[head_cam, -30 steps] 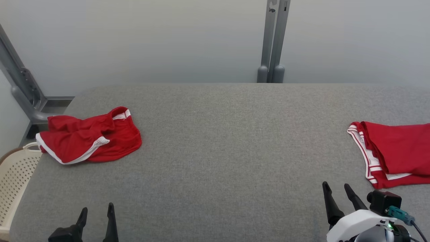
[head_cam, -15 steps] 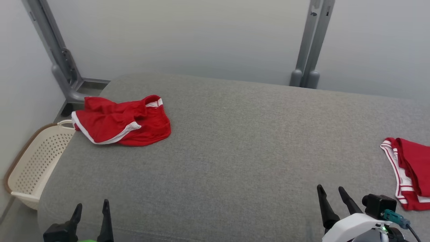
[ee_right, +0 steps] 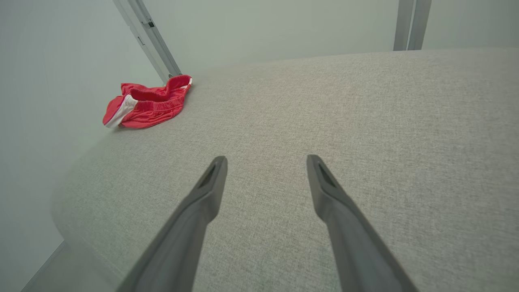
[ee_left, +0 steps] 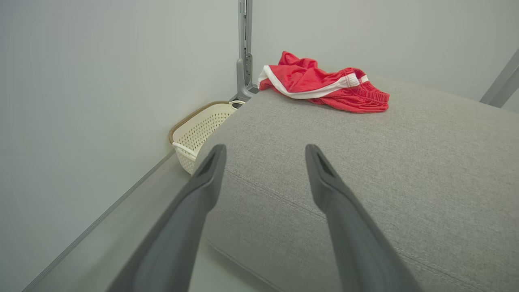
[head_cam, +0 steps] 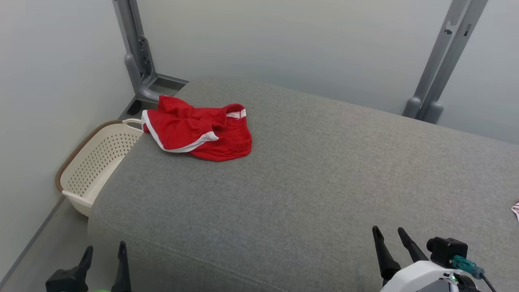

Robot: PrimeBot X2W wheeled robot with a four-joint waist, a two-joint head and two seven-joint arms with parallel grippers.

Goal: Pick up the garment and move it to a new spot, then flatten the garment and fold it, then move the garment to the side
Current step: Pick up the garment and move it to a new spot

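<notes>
- The red shorts (head_cam: 198,132), trimmed in white, lie crumpled on the grey bench (head_cam: 308,182) at its far left corner.
- One white-edged leg hem reaches the bench's left edge. The elastic waistband points toward the bench's middle.
- A cream basket (head_cam: 95,166) with small holes stands on the floor (head_cam: 48,247) just beside the bench's left end, below the corner where the shorts lie.
- The left claw (head_cam: 105,245) hangs at the bench's near left corner, its two dark fingers apart and holding nothing. In its wrist view one finger is over the floor and the other over the bench's rounded edge.
- The right claw (head_cam: 389,229) hangs over the bench's near edge toward the right end, fingers apart and empty. It is well apart from the shorts.
- Two grey posts stand against the wall behind the bench, one (head_cam: 136,56) behind the far left corner and one (head_cam: 440,73) behind the far edge toward the right.
- A sliver of pale cloth (head_cam: 515,211) shows on the bench's right end. It is too small to tell what it is.
</notes>
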